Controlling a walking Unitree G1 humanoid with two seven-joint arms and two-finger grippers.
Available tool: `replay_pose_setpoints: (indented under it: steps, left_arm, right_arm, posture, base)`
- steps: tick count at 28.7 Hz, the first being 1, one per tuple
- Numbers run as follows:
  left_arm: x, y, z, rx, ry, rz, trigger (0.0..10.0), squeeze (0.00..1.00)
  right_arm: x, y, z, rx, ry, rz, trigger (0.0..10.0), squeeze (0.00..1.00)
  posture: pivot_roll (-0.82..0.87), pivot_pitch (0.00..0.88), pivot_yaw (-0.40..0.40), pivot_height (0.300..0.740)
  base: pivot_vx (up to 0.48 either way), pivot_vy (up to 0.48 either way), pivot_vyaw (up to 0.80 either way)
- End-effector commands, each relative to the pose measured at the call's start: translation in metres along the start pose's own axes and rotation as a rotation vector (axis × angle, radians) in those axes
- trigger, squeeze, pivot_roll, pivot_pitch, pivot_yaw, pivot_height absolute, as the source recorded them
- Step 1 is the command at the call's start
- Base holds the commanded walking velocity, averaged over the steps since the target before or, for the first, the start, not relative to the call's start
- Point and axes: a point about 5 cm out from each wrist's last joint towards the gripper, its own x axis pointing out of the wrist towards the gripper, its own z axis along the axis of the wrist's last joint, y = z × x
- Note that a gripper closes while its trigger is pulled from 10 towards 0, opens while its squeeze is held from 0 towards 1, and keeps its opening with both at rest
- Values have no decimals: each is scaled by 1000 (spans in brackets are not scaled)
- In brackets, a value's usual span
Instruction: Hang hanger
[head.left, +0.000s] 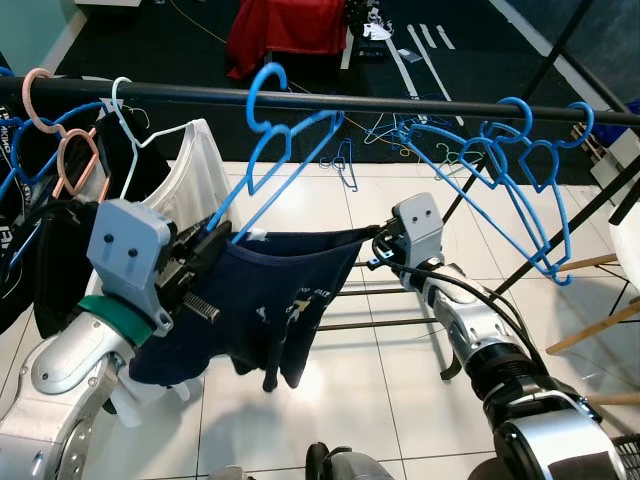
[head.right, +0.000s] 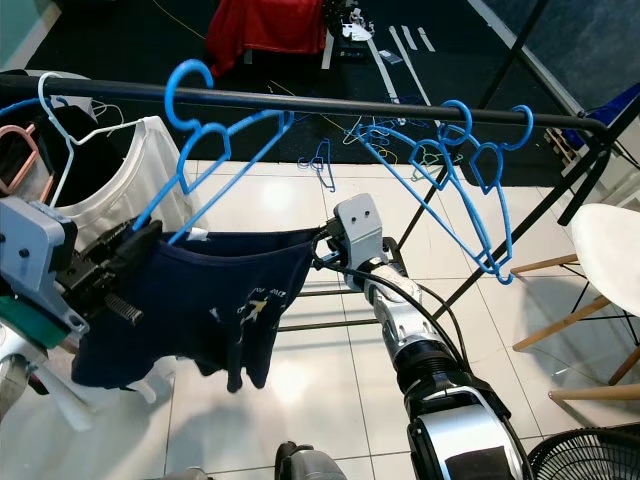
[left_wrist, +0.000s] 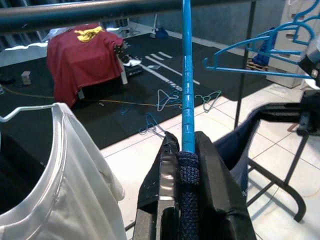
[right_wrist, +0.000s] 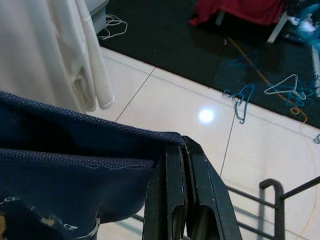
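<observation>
Left eye view: the blue hanger (head.left: 285, 150) has its hook free in front of the black rail (head.left: 400, 105) at about 12 o'clock in the frame, and its long arm slants down toward 8 o'clock into the left gripper (head.left: 205, 248). That gripper is clamped narrow on the hanger's lower end together with the edge of the navy shirt (head.left: 270, 300). The right gripper (head.left: 378, 248), near 3 o'clock of the shirt, pinches the opposite edge, so the cloth is stretched between the two. The hanger therefore lies up and toward 1 o'clock from the left gripper, which is the nearer arm; I judge the hook not yet seated, so the coming move likely turns on bringing the hook over the rail.

Right eye view: spare blue hangers (head.right: 470, 190) hang on the rail toward 2 o'clock, and a white shirt (head.right: 120, 170) toward 10 o'clock.

Left wrist view: the blue shaft runs straight away between the closed fingers (left_wrist: 215, 185), with navy fabric bunched in the grip.

Right wrist view: the fingers (right_wrist: 200, 190) are shut tight on the shirt's hem. How the hanger's far arm sits in the shirt is hidden by cloth.
</observation>
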Motion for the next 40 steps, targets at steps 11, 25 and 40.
replay_pose_setpoints:
  steps: [11, 25, 40]
  left_arm:
    - [-12, -33, -19, 40, 53, -236, 10000, 0]
    - [-17, -28, -35, 115, 121, -271, 10000, 0]
    - [-37, -12, -43, 170, 187, -226, 10000, 0]
  right_arm:
    - [-5, -15, -14, 65, 70, -103, 0, 0]
    - [-8, -23, -16, 96, 73, -148, 0, 0]
    - [-2, -26, -6, -9, 68, -108, 0, 0]
  posture:
    - [104, 55, -32, 740]
    - [97, 67, -20, 740]
    - [128, 80, -77, 740]
  base:
    - [0, 0, 0]
    - [0, 0, 0]
    - [0, 0, 0]
